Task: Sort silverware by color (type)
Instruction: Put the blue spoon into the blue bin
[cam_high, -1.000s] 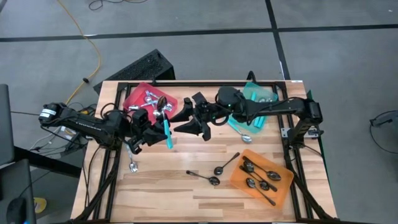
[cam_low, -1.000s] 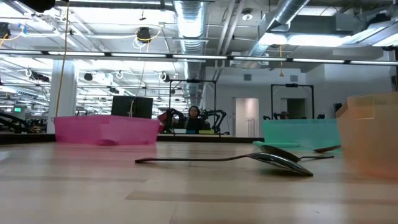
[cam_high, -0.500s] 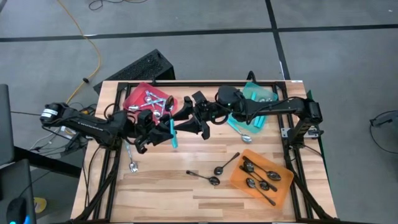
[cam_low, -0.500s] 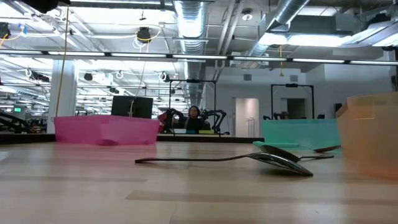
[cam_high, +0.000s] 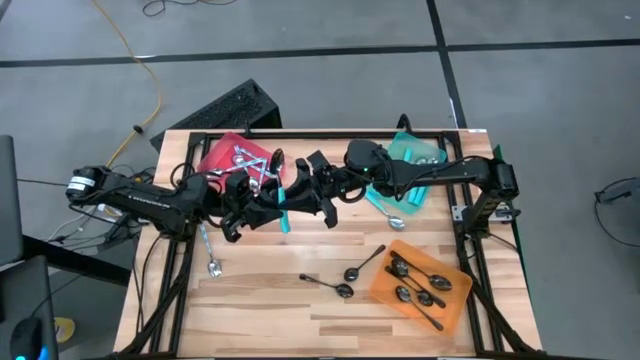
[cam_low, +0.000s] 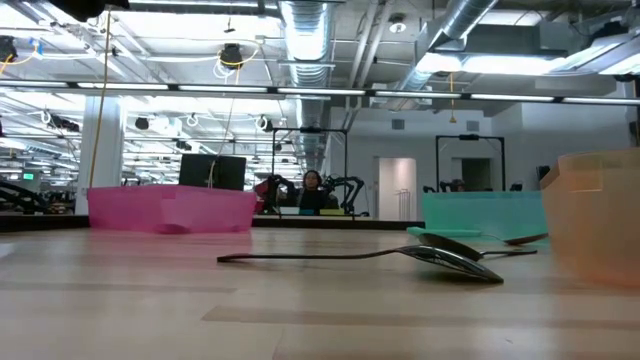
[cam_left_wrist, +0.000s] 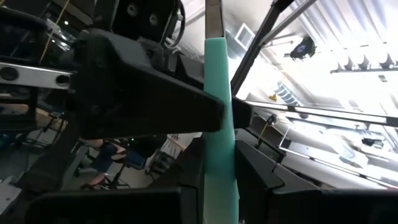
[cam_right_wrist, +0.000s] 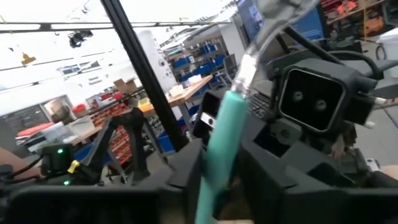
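Mid-table handoff: my left gripper (cam_high: 272, 200) is clamped on a teal-handled spoon (cam_high: 281, 203), held up off the table just in front of the red tray (cam_high: 212, 157). In the left wrist view the teal handle (cam_left_wrist: 219, 118) stands upright, pinched between my two dark fingers (cam_left_wrist: 255, 180). My right gripper (cam_high: 305, 195) is right against it from the other side; in the right wrist view the handle (cam_right_wrist: 217, 149) sits between that gripper's fingers (cam_right_wrist: 267, 171), spoon neck sticking out above, but I can't tell whether those fingers are actually pressing on it or just closed in around it. So both grippers meet at the same spoon, bowl end toward the red tray. Red tray holds a pile of shiny silver spoons (cam_high: 250, 160). Teal tray (cam_high: 432, 148) at the far right is mostly hidden under my right arm; one teal-handled spoon (cam_high: 390, 214) lies on the table just in front of it. Orange tray (cam_high: 455, 305) near right holds several black spoons (cam_high: 418, 285). Two black spoons (cam_high: 345, 280) lie loose on the wood between the trays, near the front. One silver spoon (cam_high: 208, 250) lies near the left edge. Low view shows a spoon (cam_low: 400, 254) lying flat on the table, trays behind it.
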